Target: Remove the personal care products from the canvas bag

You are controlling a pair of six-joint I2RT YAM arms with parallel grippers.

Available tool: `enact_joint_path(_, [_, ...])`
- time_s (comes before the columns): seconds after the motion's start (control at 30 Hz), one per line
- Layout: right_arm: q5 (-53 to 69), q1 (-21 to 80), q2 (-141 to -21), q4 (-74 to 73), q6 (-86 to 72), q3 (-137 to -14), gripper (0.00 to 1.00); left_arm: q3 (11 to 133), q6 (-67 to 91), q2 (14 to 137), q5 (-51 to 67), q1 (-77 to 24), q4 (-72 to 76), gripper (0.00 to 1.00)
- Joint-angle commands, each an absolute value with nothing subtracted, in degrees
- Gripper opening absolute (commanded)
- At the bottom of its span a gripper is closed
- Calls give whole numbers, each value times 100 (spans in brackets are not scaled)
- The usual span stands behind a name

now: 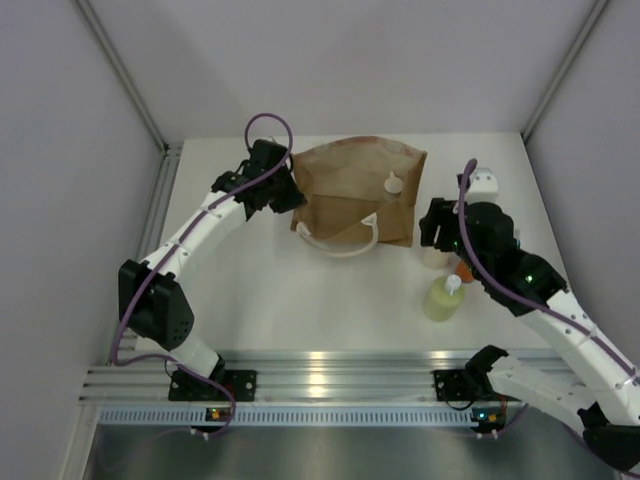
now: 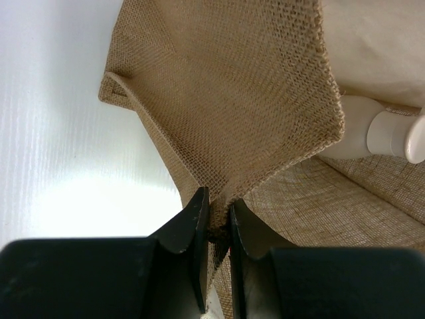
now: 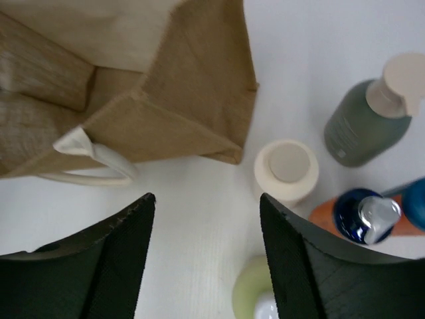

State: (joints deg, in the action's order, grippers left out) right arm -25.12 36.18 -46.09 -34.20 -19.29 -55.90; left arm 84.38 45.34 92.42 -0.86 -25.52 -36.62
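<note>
The canvas bag (image 1: 350, 185) lies on its side at the table's middle back, its white handles (image 1: 345, 245) toward me. My left gripper (image 1: 292, 196) is shut on the bag's woven rim (image 2: 219, 199) at its left corner. A pale bottle (image 2: 362, 129) lies inside the mouth; its cap (image 1: 394, 184) shows from above. My right gripper (image 3: 207, 203) is open and empty, hovering over bare table just right of the bag (image 3: 172, 100). Below it stand a cream bottle (image 3: 285, 169), a grey-green bottle (image 3: 362, 123), an orange bottle with a blue cap (image 3: 358, 212) and a yellow-green bottle (image 1: 443, 298).
The bottles outside the bag cluster at the right, under and beside my right wrist (image 1: 470, 235). Grey walls close in the table on the left, right and back. An aluminium rail (image 1: 330, 385) runs along the near edge.
</note>
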Motion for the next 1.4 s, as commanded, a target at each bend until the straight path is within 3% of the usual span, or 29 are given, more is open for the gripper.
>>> enact_joint_path(0.0, [-1943,3612,-5358,-3059,-2073,-6546,60,8569,4684,9378,-26,-2522,-3929,0])
enact_joint_path(0.2, [-1442,3691,-6860,-3146,-2531,-7926,50,8569,5009,9325,-26,-2531,-3929,0])
enact_joint_path(0.6, [-2485,3912,-9674,-4358,-2426,-10423,50,8279,6143,9035,-220,-2663,-3929,0])
enact_joint_path(0.77, [-2979,3744,-9923,-4702,-2461,-10415,51,8262,6355,8947,-290,-2689,-3929,0])
enact_joint_path(0.97, [-2953,3420,-9949,-4702,-2277,-9993,54,8262,6337,8938,-290,-2698,-3920,0])
enact_joint_path(1.23, [-2804,3015,-10476,-4702,-1960,-10371,57,8271,6311,9167,-79,-2716,-3911,0])
enact_joint_path(1.37, [-2777,2980,-10774,-4702,-1767,-10511,66,8323,6240,9176,-97,-2725,-3911,0])
